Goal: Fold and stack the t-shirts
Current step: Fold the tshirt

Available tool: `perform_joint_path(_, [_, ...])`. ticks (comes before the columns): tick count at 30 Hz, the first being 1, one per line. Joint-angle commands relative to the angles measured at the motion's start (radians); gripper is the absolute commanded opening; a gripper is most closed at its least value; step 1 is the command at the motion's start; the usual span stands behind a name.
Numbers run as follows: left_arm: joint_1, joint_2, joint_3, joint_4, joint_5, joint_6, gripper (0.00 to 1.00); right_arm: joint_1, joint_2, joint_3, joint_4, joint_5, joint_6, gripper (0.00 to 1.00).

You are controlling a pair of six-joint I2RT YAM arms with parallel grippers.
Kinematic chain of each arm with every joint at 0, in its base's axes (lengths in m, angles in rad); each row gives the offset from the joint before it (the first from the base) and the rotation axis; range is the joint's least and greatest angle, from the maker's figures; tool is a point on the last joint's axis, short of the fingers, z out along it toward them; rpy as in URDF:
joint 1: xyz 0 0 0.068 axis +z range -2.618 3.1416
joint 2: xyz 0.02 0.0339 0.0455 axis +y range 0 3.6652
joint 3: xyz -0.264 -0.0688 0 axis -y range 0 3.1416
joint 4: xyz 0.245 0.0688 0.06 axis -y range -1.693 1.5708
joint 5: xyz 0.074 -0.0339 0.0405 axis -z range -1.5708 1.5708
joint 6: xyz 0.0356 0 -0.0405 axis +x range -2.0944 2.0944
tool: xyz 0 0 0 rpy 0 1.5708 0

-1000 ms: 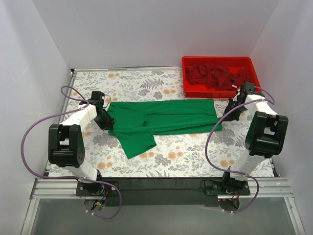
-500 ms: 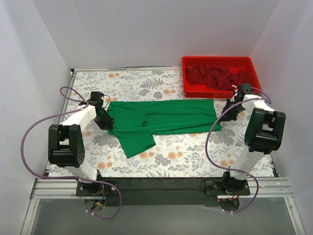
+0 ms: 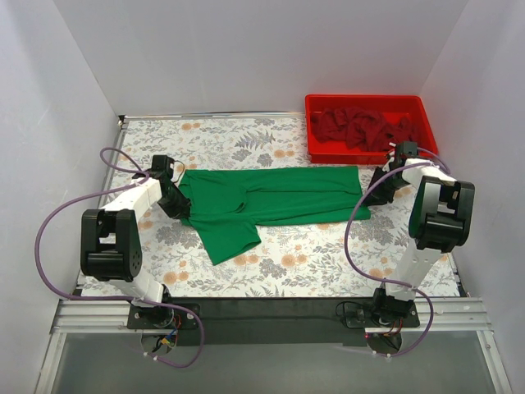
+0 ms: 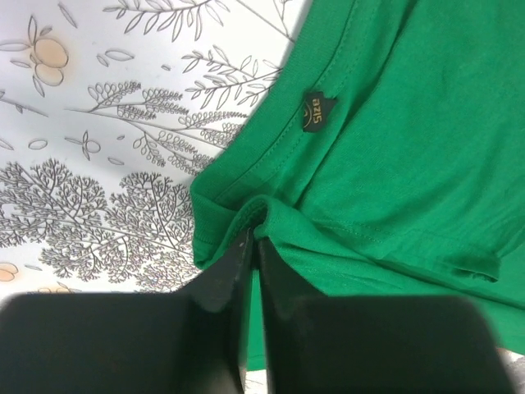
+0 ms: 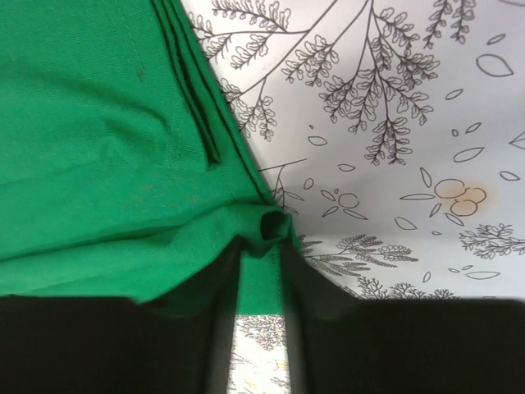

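Lying flat, soft green tee (image 3: 271, 197), seemingly folded.

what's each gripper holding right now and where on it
Left gripper is shut on the green t-shirt, on a fold beside the collar. Right gripper has its jaws apart around the shirt's hem corner, so it does not seem to clamp it.

A bright green t-shirt (image 3: 271, 201) lies flat, folded lengthwise, collar end pinched in the left pincer (image 3: 182, 211), hem between the right pincer's (image 3: 367, 197) parted jaws; dark red t-shirts (image 3: 361, 127) lie crumpled just beyond.
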Motion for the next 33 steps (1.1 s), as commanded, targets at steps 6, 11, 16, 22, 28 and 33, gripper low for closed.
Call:
perform_joint_path(6, [0.007, -0.123, -0.01, 0.007, -0.033, -0.019, 0.39, 0.019, -0.083, 0.047, 0.024, -0.027, -0.039, 0.46])
perform_joint_path(11, [-0.016, -0.218, -0.019, -0.022, -0.033, -0.008, 0.71, 0.053, -0.211, 0.006, 0.022, -0.025, -0.052, 0.7])
perform_joint_path(16, [-0.146, -0.351, -0.105, -0.072, -0.032, -0.072, 0.79, 0.12, -0.348, -0.086, 0.022, -0.007, -0.067, 0.73])
perform_joint_path(22, [-0.317, -0.419, -0.237, -0.105, -0.029, -0.189, 0.74, 0.22, -0.474, -0.181, 0.021, -0.025, -0.07, 0.73])
perform_joint_path(28, [-0.429, -0.401, -0.287, -0.066, -0.035, -0.27, 0.6, 0.259, -0.552, -0.289, 0.019, -0.079, -0.056, 0.72])
perform_joint_path(33, [-0.521, -0.314, -0.274, -0.033, -0.067, -0.304, 0.54, 0.263, -0.603, -0.339, 0.018, -0.084, -0.075, 0.72])
